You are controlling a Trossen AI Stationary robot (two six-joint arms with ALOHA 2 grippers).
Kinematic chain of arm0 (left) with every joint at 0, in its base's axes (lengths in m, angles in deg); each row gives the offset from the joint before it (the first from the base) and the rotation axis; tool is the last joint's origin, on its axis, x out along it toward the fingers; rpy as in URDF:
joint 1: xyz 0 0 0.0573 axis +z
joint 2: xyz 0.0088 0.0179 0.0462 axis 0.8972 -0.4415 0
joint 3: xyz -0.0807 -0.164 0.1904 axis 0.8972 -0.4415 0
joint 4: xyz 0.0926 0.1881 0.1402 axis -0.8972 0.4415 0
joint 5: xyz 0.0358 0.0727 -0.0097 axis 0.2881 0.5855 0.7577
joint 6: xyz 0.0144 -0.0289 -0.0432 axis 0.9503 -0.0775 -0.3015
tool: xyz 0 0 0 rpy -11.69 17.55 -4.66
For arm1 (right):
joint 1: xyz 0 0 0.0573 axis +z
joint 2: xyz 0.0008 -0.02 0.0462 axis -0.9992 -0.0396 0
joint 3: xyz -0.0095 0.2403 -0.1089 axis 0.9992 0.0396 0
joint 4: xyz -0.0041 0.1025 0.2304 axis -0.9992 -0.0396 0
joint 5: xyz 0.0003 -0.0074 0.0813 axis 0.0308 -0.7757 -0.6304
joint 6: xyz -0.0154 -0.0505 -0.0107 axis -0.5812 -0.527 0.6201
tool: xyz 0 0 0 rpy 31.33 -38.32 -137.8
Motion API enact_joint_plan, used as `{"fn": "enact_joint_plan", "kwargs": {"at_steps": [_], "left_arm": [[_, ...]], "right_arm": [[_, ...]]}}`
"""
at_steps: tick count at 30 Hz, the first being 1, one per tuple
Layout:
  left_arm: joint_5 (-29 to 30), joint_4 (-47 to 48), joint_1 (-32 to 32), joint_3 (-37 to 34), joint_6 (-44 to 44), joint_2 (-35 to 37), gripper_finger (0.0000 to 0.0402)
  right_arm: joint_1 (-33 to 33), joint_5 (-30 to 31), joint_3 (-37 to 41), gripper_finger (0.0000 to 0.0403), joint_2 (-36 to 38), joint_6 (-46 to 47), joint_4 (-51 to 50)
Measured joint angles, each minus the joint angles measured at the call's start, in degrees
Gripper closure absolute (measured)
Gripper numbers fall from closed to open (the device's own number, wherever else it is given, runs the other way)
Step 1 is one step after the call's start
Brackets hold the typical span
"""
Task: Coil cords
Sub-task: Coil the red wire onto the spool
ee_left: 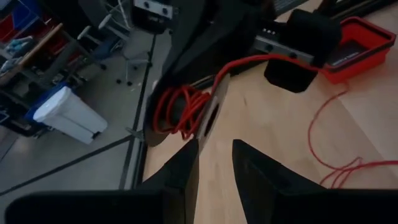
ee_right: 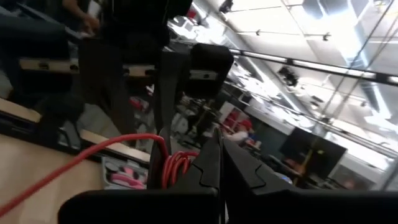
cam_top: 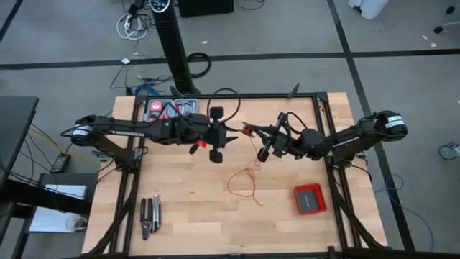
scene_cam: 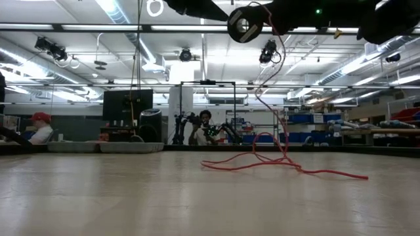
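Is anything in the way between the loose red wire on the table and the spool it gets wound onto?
Nothing visible. The red wire rises freely from its loops on the table to the black spool held up between both arms. The red box sits off to the side.

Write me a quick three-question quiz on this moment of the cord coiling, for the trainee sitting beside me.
1. True or false: all of the red wire is already wound on the black spool.
2. Where does the red box sit? A) near the table's right front corner B) beside the pliers C) under the left pincer
3. Fill in: the right pincer is ____.

Key:
1. False. Some turns are on the spool, but loose loops lie on the table.
2. A
3. shut
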Motion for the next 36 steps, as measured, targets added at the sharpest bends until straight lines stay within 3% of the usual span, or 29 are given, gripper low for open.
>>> {"fn": "enact_joint_plan", "kwargs": {"at_steps": [4,17,25,36], "left_arm": [[0.1,-0.8,0.0,-0.8,0.0,0.1,0.0300],[0.3,-1.7,0.5,-0.8,-1.6,0.5,0.0300],[-3.9,-1.0,0.7,-0.8,-4.0,0.5,0.0300],[-4.6,-3.2,1.4,-0.8,-5.3,-0.3,0.0300]], "right_arm": [[-1.0,-2.8,0.0,0.0403,0.0,2.1,-0.9],[-1.2,-3.5,0.0,0.0403,0.0,1.8,-3.5],[-1.2,-5.0,0.0,0.0403,0.0,1.8,-2.6],[-1.3,-7.9,-2.2,0.0403,0.0,4.8,-1.2]]}}
